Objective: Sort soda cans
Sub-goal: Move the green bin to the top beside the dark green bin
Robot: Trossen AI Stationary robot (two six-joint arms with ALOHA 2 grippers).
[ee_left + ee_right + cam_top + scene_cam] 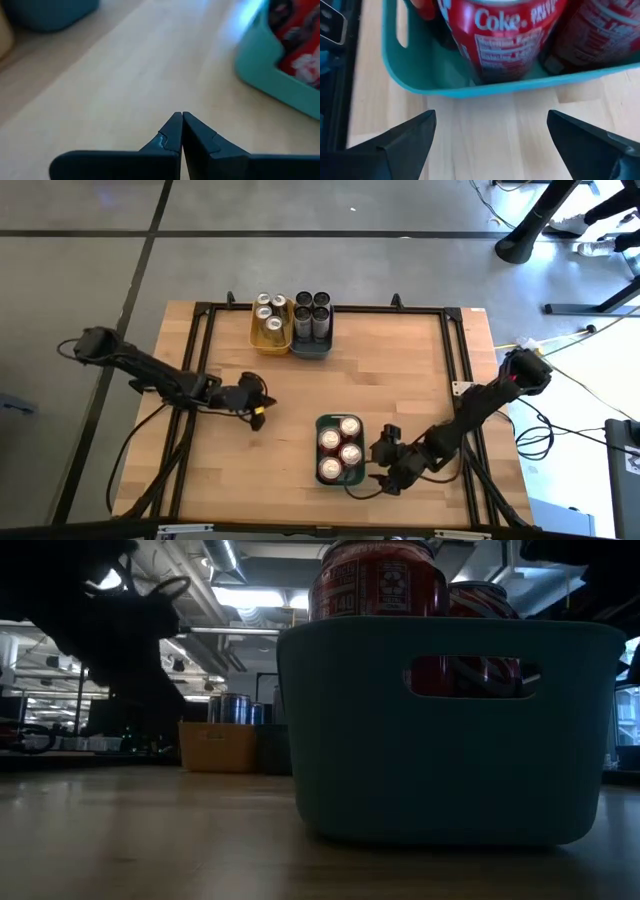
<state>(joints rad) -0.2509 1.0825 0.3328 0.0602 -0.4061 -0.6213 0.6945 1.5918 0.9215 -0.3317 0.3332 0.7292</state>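
A light wooden tabletop [330, 385] is sitting on a grey floor [120, 270]. Dark lines are crossing the floor and cutting it into big squares. A black frame [205, 308] is running around the edge of the tabletop. Black cables [535, 435] are lying on the floor beside its right side. Past the far right corner, dark stand legs [525, 230] are standing on the floor. In the low view, long ceiling lights [245, 598] are shining bright, and pipes [215, 565] are running along the ceiling. The room behind is looking dim, with a desk full of small things [60, 740] far off.
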